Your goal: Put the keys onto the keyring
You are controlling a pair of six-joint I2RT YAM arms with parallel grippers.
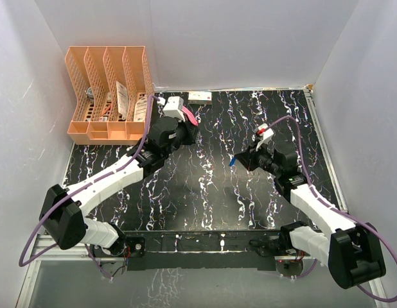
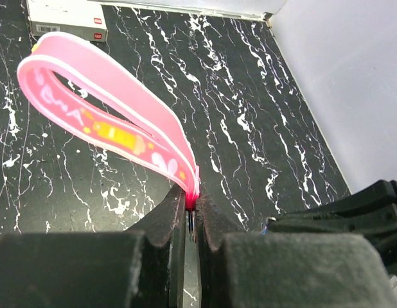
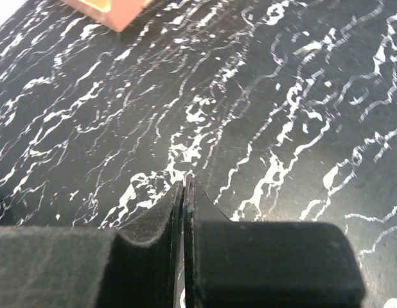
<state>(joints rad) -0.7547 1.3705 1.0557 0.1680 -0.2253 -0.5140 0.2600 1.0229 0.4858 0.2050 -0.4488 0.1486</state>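
Pink keyring pinched, loop raised; blue key clamped.

Bright, even, diffuse overhead light. Soft shadow on surface. Walls slightly washed out. Left tool, right tool close-up: soft focus, underexposed.

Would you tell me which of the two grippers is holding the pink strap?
The left gripper: it is shut on the end of the pink strap, whose loop sticks out. The right gripper pinches only a small blue key.
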